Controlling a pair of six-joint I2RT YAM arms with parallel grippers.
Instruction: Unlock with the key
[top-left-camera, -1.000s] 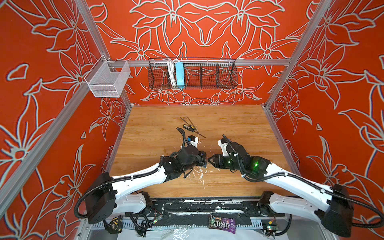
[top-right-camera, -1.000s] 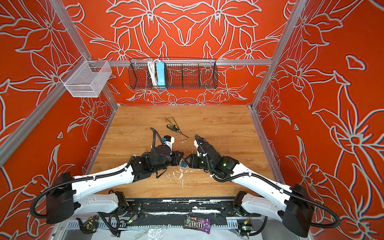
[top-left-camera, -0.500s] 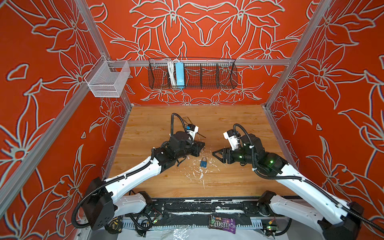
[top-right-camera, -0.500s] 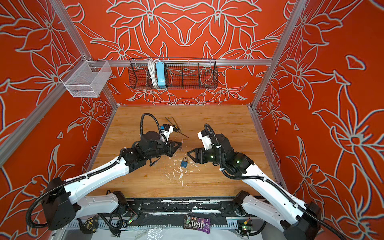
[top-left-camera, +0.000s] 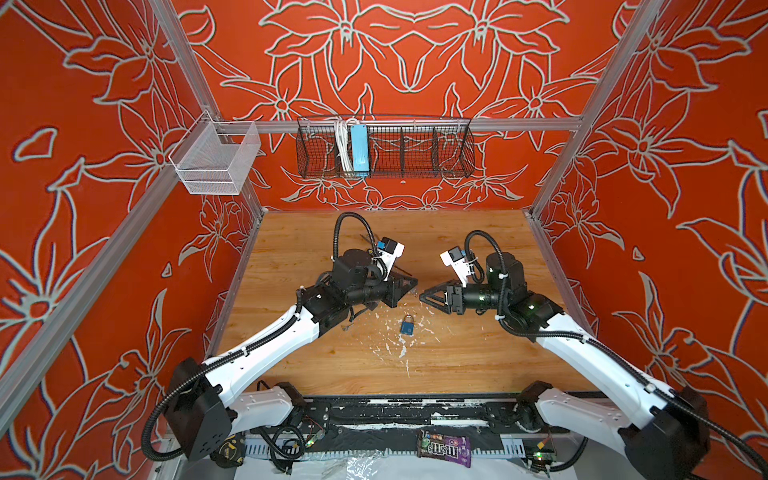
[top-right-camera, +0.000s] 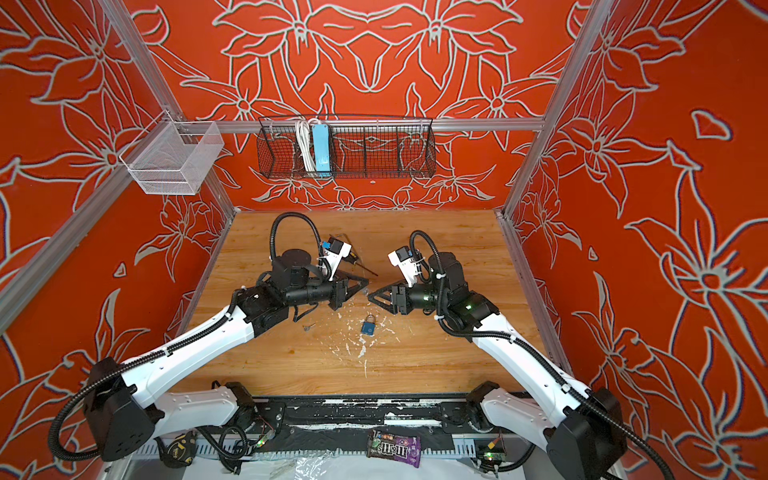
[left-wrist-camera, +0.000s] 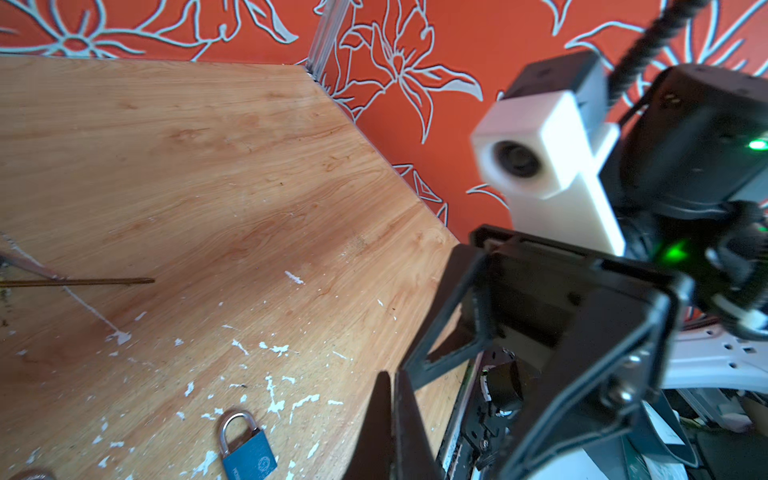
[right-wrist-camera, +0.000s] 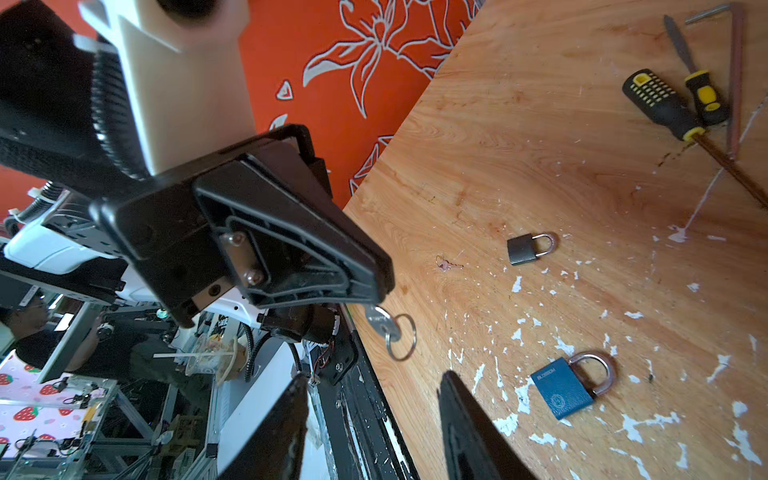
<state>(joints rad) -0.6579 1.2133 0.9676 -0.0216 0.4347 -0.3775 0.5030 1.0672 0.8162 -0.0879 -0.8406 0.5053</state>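
The left fingers (right-wrist-camera: 311, 257) clench the key (right-wrist-camera: 380, 322); the right fingers (right-wrist-camera: 457, 411) gape, empty. The blue padlock (right-wrist-camera: 565, 390) lies below them, shackle closed: inserting and turning remain.

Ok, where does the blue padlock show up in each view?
In a top view: blue padlock flat on the table, near its middle.
In a top view: same spot.
Left wrist: bottom edge of the picture, left of middle.
Right wrist: lower right of the picture.
Shared landmark: white paint flecks around it.
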